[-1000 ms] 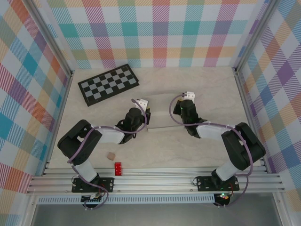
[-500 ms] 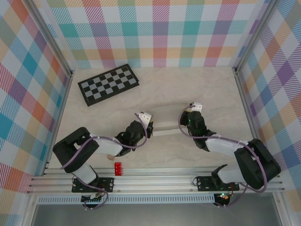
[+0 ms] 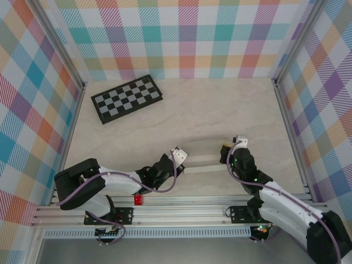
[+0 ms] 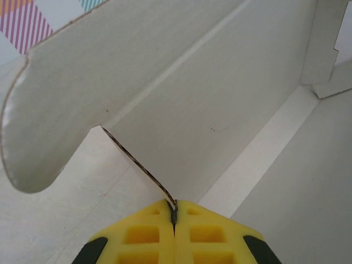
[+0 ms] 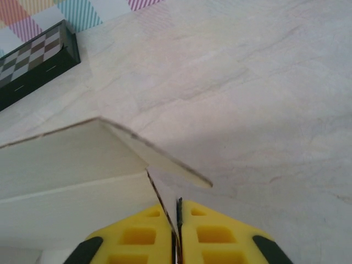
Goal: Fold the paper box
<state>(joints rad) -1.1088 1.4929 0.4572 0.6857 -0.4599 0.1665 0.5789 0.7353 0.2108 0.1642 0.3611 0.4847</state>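
The paper box (image 3: 204, 152) is a white cardboard sheet, partly folded, held up between my two grippers near the table's front. My left gripper (image 3: 180, 158) grips its left end. In the left wrist view the yellow fingers (image 4: 137, 234) are shut on a thin cardboard edge, and a tall panel (image 4: 192, 93) with a rounded flap rises behind them. My right gripper (image 3: 225, 147) is at the right end. In the right wrist view a small flap (image 5: 165, 190) runs down between the fingers (image 5: 220, 234), with only a hairline gap on its right side.
A black-and-grey checkerboard (image 3: 126, 99) lies at the back left, also at the top left in the right wrist view (image 5: 33, 60). A small red block (image 3: 138, 199) sits by the front rail under my left arm. Plaid walls close in three sides.
Both arms have drawn back toward the near edge, carrying the box with them. The right arm has swung out to the right. The right fingers have eased slightly.
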